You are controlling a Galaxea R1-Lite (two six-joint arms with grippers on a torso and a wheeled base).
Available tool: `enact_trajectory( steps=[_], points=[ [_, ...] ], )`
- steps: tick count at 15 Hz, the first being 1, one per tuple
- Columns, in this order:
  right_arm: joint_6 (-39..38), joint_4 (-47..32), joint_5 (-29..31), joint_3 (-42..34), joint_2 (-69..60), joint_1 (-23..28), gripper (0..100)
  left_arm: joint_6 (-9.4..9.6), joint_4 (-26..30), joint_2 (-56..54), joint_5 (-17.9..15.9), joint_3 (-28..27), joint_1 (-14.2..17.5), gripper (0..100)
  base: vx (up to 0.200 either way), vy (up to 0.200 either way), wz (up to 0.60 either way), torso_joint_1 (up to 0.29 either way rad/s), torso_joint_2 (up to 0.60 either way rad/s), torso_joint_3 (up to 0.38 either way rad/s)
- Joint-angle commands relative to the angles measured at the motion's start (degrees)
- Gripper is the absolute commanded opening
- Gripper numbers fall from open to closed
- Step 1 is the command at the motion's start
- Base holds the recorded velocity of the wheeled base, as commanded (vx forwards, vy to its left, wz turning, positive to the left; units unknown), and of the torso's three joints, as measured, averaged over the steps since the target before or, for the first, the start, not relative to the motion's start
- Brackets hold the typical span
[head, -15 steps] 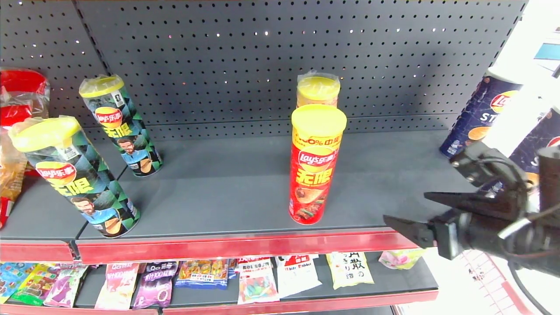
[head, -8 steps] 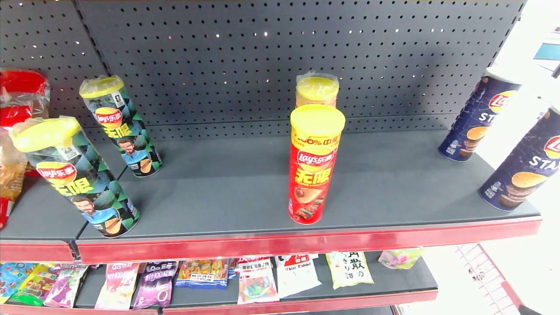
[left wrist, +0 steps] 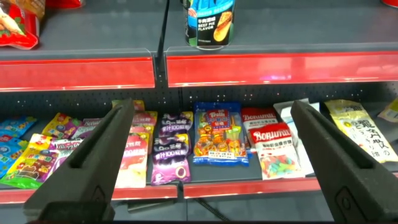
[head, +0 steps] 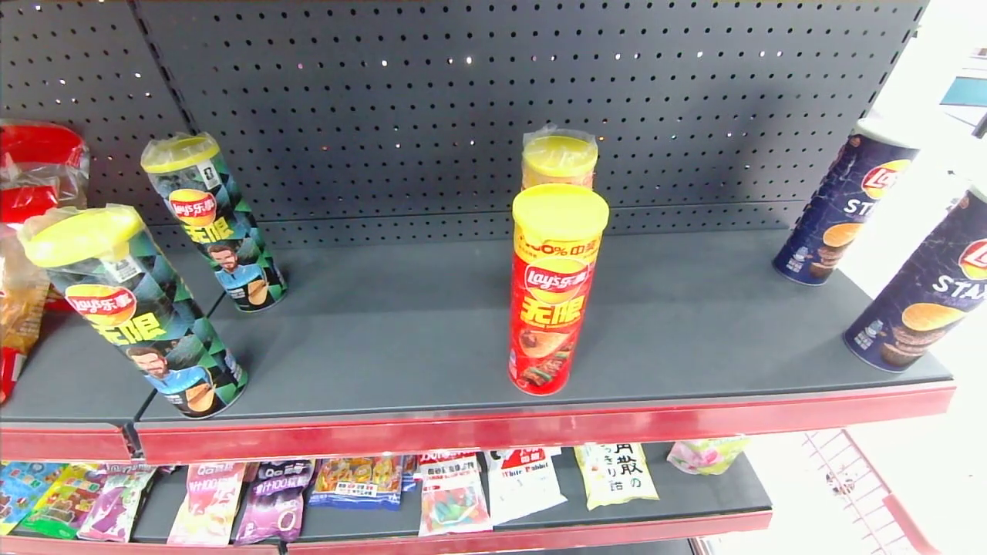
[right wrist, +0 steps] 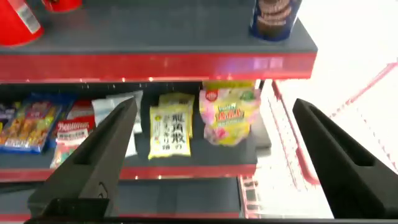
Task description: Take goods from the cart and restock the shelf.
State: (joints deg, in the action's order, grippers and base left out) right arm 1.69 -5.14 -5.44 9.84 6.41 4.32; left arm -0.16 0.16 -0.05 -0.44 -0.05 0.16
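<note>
The upper shelf (head: 432, 339) carries a red chip can (head: 557, 293) near its front edge, with a yellow-lidded can (head: 560, 158) behind it. Two green-black cans (head: 131, 308) (head: 214, 223) stand on the left and two navy cans (head: 840, 204) (head: 921, 297) on the right. My left gripper (left wrist: 211, 112) is open and empty, below the shelf lip, facing the lower shelf's snack bags (left wrist: 217, 134). My right gripper (right wrist: 214, 106) is open and empty too, level with the lower shelf, under a navy can's base (right wrist: 273, 15).
A red front rail (head: 540, 424) edges the upper shelf. There is free shelf floor on both sides of the red can. A red bag (head: 35, 166) sits at the far left. Red cart wire (head: 871, 486) shows at the lower right.
A second ago my right gripper was open in front of the navy cans in the head view. It has since dropped out of that view. The cans have not moved.
</note>
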Motion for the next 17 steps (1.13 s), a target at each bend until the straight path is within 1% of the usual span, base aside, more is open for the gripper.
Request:
enact_trajectory(
  steps=[1, 2, 3, 4, 5, 6, 7, 8, 11, 17],
  points=[
    [0.06, 0.75, -3.35, -1.66, -0.79, -1.24, 100, -0.02, 0.02, 0.05, 0.0, 0.05, 0.02, 100, 0.0, 0.0, 0.0, 0.0, 0.0, 0.0],
    [-0.11, 0.75, -5.29, -1.4, 0.36, -3.35, 100, -0.02, 0.02, 0.05, 0.0, 0.05, 0.02, 100, 0.0, 0.0, 0.0, 0.0, 0.0, 0.0],
    [0.06, 0.84, -5.2, -1.22, 1.67, -4.49, 100, -0.02, 0.02, 0.05, 0.0, 0.05, 0.02, 100, 0.0, 0.0, 0.0, 0.0, 0.0, 0.0],
    [1.21, 0.66, -5.2, -2.02, -0.52, -4.58, 100, -0.02, 0.02, 0.05, 0.0, 0.05, 0.02, 100, 0.0, 0.0, 0.0, 0.0, 0.0, 0.0],
    [3.4, 0.13, -5.02, -4.74, -5.88, -4.23, 100, -0.02, 0.02, 0.05, 0.0, -0.04, 0.02, 100, 0.0, 0.0, 0.0, 0.0, 0.0, 0.0],
    [3.4, 2.42, -2.3, -7.82, -6.41, -4.32, 100, -0.02, 0.02, 0.05, 0.0, -0.04, 0.02, 100, 0.0, 0.0, 0.0, 0.0, 0.0, 0.0],
    [-0.02, 5.85, 5.44, -9.84, -6.32, -4.32, 100, -0.02, 0.02, 0.05, 0.0, 0.05, 0.02, 100, 0.0, 0.0, 0.0, 0.0, 0.0, 0.0],
    [-2.84, 5.14, 8.51, -9.84, -6.32, -4.32, 100, -0.02, 0.02, 0.05, 0.0, -0.04, 0.02, 100, 0.0, 0.0, 0.0, 0.0, 0.0, 0.0],
    [-0.9, 5.06, 5.96, -9.75, -6.41, -4.4, 100, -0.02, 0.02, 0.05, 0.0, 0.05, 0.02, 100, 0.0, 0.0, 0.0, 0.0, 0.0, 0.0],
    [-1.43, 5.06, 5.79, -9.75, -6.41, -4.4, 100, -0.02, 0.02, 0.05, 0.0, 0.05, 0.02, 100, 0.0, 0.0, 0.0, 0.0, 0.0, 0.0]
  ],
)
